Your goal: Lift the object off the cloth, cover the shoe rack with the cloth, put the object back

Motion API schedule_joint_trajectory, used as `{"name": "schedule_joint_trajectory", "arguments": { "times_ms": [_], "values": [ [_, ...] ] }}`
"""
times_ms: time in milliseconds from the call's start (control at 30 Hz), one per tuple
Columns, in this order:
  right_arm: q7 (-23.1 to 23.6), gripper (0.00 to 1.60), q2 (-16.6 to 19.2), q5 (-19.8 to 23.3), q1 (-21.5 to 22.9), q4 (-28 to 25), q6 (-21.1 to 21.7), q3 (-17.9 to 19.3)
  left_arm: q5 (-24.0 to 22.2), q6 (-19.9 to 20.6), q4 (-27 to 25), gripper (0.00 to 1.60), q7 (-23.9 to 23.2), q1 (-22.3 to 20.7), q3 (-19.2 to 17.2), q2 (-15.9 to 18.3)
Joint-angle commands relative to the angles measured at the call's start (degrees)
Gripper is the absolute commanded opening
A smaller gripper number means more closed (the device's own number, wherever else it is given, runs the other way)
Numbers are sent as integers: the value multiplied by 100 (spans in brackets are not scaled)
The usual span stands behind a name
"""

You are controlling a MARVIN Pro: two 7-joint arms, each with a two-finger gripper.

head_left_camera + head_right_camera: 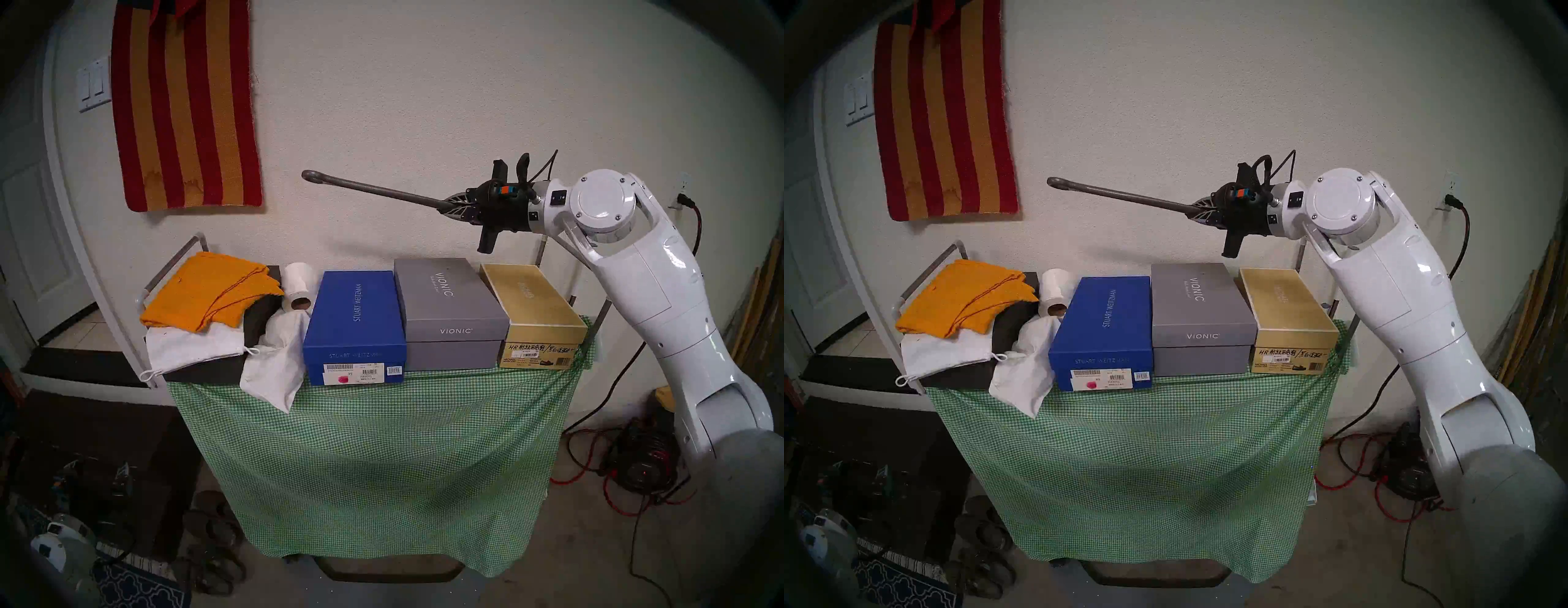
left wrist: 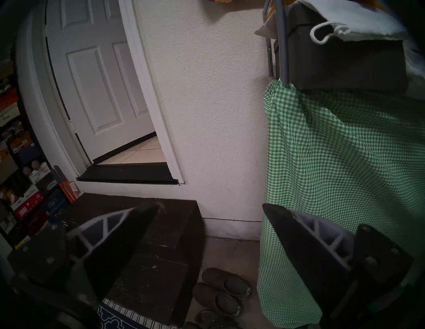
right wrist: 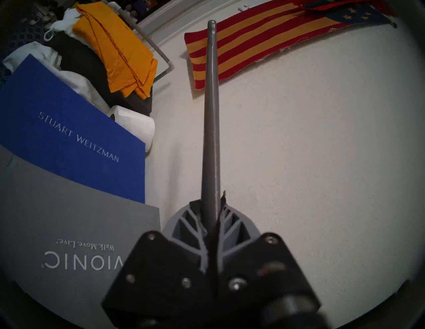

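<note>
The grey metal shoehorn (image 1: 373, 191) hangs in the air above the shoeboxes, its ring end pointing left toward the wall rug. My right gripper (image 1: 449, 208) is shut on its blade end; the right wrist view shows the shaft (image 3: 211, 114) running out from between the pads. The green-and-white check cloth (image 1: 382, 446) hangs down over the front of the shoe rack (image 1: 176, 261), under the boxes. My left gripper (image 2: 211, 204) is open and empty, low beside the cloth's (image 2: 345, 160) left hanging edge, by a rack tube (image 2: 281, 46). It shows dimly in the head views.
On top stand a blue box (image 1: 354, 322), a grey box (image 1: 449, 314) and a gold box (image 1: 534, 314), with an orange folded cloth (image 1: 212, 288), white bags and a paper roll (image 1: 299, 284). Dark brown steps (image 2: 149, 241) and slippers (image 2: 225, 291) lie left; cables (image 1: 615, 479) right.
</note>
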Motion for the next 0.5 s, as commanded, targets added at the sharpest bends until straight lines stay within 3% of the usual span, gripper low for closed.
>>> {"name": "schedule_joint_trajectory", "arguments": {
  "times_ms": [0, 267, 467],
  "values": [
    [776, 0, 185, 98, 697, 174, 223, -298, -39, 2, -48, 160, -55, 50, -73, -68],
    [1510, 0, 495, 282, 1028, 344, 386, -753, -101, 53, -86, 160, -175, 50, -151, -131],
    [2126, 0, 474, 562, 1371, 629, 351, -1119, -148, 103, -121, 160, -284, 50, -222, -181]
  ]
}}
